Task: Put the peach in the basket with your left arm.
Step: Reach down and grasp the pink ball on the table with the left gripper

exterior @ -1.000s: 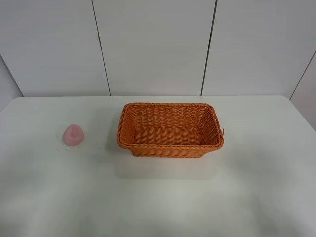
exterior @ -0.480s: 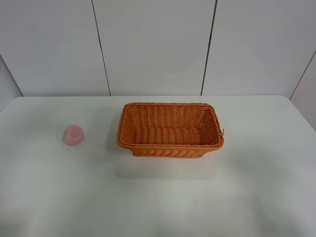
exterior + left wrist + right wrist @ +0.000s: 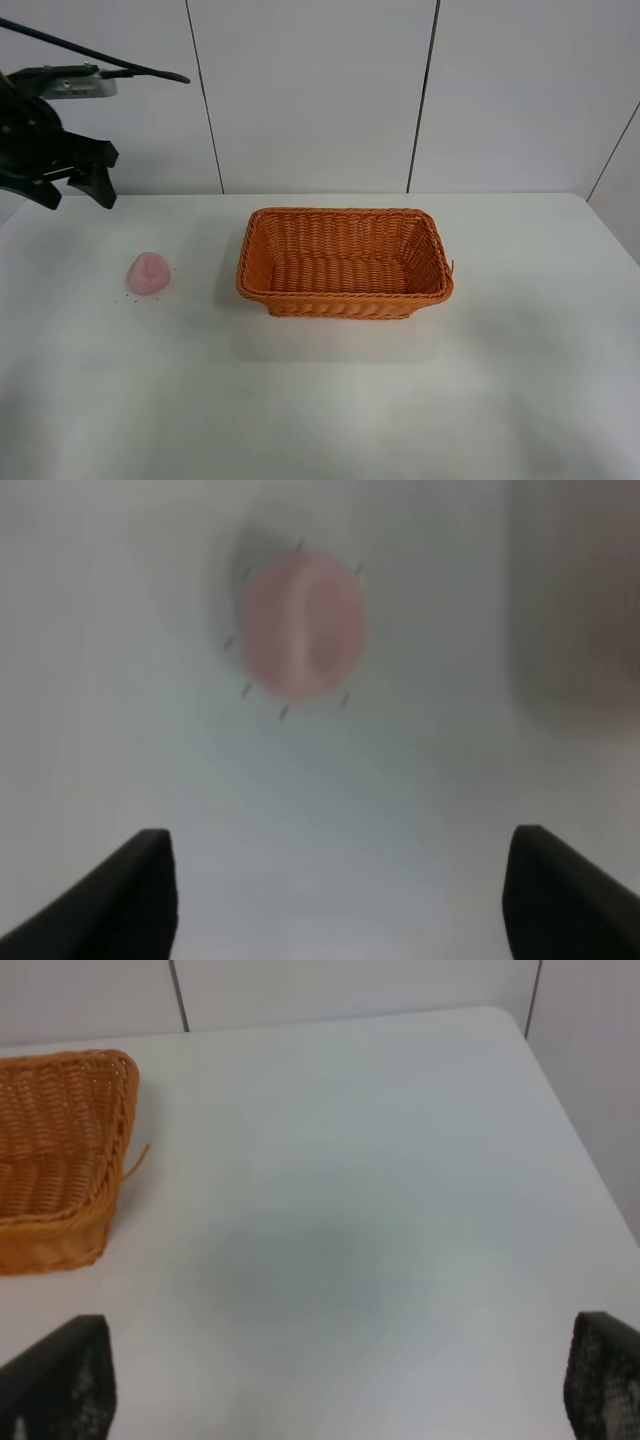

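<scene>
The left gripper (image 3: pixel 72 192) hangs in the air with its two black fingers (image 3: pixel 100 186) spread wide apart, and it holds nothing. In the left wrist view the same gripper (image 3: pixel 340 885) shows only its two dark finger ends at the sides, with bare table between them. This view is blurred. A grey box (image 3: pixel 75 84) and a thin black cable (image 3: pixel 100 57) sit on top of the arm.

The basket (image 3: pixel 345 297) stands on the white table (image 3: pixel 320 400), about in the middle. It is orange and woven, and inside it only its own woven floor shows. Seen from the high camera, the left gripper is far to the left of the basket and higher, in front of the white wall (image 3: pixel 300 90).

The peach (image 3: pixel 148 272) lies on the table to the left of the basket, apart from it and not touching it. It is under the left gripper and a little toward the basket side. In the left wrist view the peach (image 3: pixel 303 627) lies ahead of the fingers, on the line between them, and nothing touches it. Small dark specks (image 3: pixel 135 297) lie on the table around it.

The right gripper (image 3: pixel 335 1380) is also spread wide and holds nothing. It is on the other side of the basket (image 3: pixel 60 1160), whose corner shows in the right wrist view.
</scene>
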You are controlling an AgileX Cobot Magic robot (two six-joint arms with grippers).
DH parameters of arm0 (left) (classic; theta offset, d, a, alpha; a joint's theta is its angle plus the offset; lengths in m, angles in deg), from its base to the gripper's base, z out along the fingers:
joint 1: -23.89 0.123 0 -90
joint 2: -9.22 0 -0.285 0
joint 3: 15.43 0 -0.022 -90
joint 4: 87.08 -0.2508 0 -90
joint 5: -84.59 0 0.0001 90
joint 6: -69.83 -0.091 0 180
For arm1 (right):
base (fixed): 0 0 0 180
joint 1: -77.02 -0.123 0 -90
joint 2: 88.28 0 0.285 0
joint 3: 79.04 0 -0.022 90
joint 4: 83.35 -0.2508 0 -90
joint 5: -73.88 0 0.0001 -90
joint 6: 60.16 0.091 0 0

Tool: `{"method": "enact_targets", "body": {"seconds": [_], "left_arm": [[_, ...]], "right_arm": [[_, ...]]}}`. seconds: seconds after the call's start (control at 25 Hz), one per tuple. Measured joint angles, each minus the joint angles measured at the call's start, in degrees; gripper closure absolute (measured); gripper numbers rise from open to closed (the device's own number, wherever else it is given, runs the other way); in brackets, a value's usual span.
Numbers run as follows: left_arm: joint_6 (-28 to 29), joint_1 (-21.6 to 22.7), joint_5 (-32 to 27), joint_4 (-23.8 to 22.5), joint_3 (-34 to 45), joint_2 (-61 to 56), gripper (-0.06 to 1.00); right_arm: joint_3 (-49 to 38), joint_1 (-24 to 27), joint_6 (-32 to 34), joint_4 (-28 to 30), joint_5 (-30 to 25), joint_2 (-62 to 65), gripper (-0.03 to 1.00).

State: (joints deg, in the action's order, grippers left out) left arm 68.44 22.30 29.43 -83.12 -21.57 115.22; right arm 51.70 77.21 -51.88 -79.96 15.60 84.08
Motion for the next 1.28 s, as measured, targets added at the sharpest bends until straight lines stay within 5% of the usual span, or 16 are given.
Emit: {"method": "enact_targets", "body": {"seconds": [0.28,1.08,1.16,1.28], "left_arm": [[-0.7,0.0,0.2,3.4,-10.4,17.0,0.16],[-2.6,0.0,4.0,-0.1,-10.9,33.4,0.2],[-2.6,0.0,4.0,-0.4,-10.9,33.4,0.28],[-2.6,0.0,3.3,-0.6,-10.9,33.4,0.61]], "right_arm": [[0.0,0.0,0.0,0.0,0.0,0.0,0.27],[0.0,0.0,0.0,0.0,0.0,0.0,0.27],[0.0,0.0,0.0,0.0,0.0,0.0,0.27],[0.0,0.0,0.0,0.0,0.0,0.0,0.27]]}}
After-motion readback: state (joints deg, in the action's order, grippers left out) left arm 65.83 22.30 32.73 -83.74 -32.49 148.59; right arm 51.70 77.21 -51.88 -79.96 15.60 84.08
